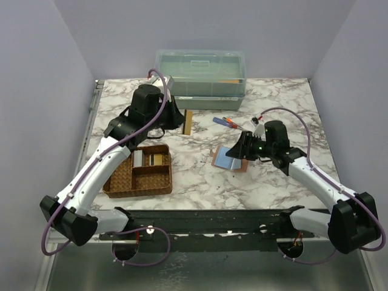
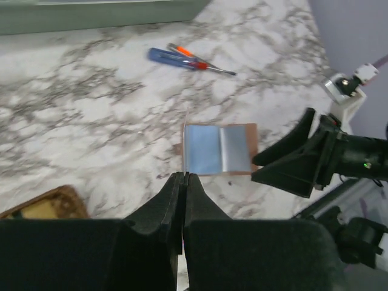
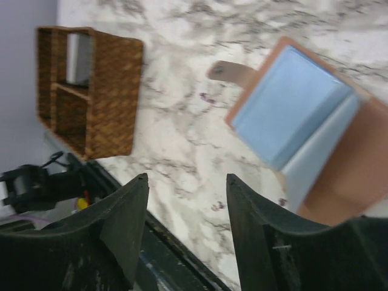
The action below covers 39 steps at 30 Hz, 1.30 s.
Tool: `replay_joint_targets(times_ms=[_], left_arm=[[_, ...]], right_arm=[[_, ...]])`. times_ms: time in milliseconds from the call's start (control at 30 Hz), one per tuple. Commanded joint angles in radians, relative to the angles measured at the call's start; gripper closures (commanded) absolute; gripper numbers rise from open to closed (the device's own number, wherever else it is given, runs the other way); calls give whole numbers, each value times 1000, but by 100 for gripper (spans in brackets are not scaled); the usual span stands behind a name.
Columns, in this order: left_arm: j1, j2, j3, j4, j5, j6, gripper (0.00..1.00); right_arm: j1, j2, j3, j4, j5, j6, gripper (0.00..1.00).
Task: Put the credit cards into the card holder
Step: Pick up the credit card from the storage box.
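The card holder [image 1: 240, 166] lies open on the marble right of centre, with a light blue card [image 1: 224, 158] and a silver-grey card [image 1: 233, 161] on it. In the left wrist view the holder's brown edge [image 2: 250, 128] frames the blue card [image 2: 203, 148] and the silver card [image 2: 235, 150]. My left gripper [image 1: 181, 121] is shut on a tan-gold card [image 1: 188, 123], held edge-on above the table behind the holder; its fingertips [image 2: 183, 177] meet. My right gripper [image 1: 240, 147] is open and empty over the holder's right side; its jaws [image 3: 187, 182] stand wide beside the blue card [image 3: 288, 109].
A brown woven tray [image 1: 138, 185] at the left front holds a silver-grey card [image 1: 138, 159] and a tan card [image 1: 159, 159]. Red-and-blue screwdrivers [image 1: 225, 121] lie behind the holder. A clear lidded bin [image 1: 200, 71] stands at the back.
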<state>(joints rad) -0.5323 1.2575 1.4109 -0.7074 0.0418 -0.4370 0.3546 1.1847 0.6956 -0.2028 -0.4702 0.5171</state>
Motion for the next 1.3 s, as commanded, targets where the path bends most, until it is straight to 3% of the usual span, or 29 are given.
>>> replay_joint_targets(times_ms=[0, 167, 400, 733, 1167, 1267], left_arm=[[-5, 27, -105, 396, 362, -47, 100], [-3, 90, -187, 667, 582, -146, 100], [0, 109, -325, 964, 696, -306, 100], [0, 140, -420, 1170, 728, -478, 100], [-9, 123, -500, 1262, 723, -555, 100], [-16, 123, -511, 1267, 712, -557, 100]], right_arm=[[9, -78, -25, 206, -205, 110, 40], [9, -136, -96, 521, -323, 295, 32], [9, -147, -222, 897, -291, 537, 34], [8, -149, -314, 1094, -217, 613, 47], [9, -71, -303, 1206, -188, 677, 63], [9, -51, -303, 1236, -202, 697, 71]])
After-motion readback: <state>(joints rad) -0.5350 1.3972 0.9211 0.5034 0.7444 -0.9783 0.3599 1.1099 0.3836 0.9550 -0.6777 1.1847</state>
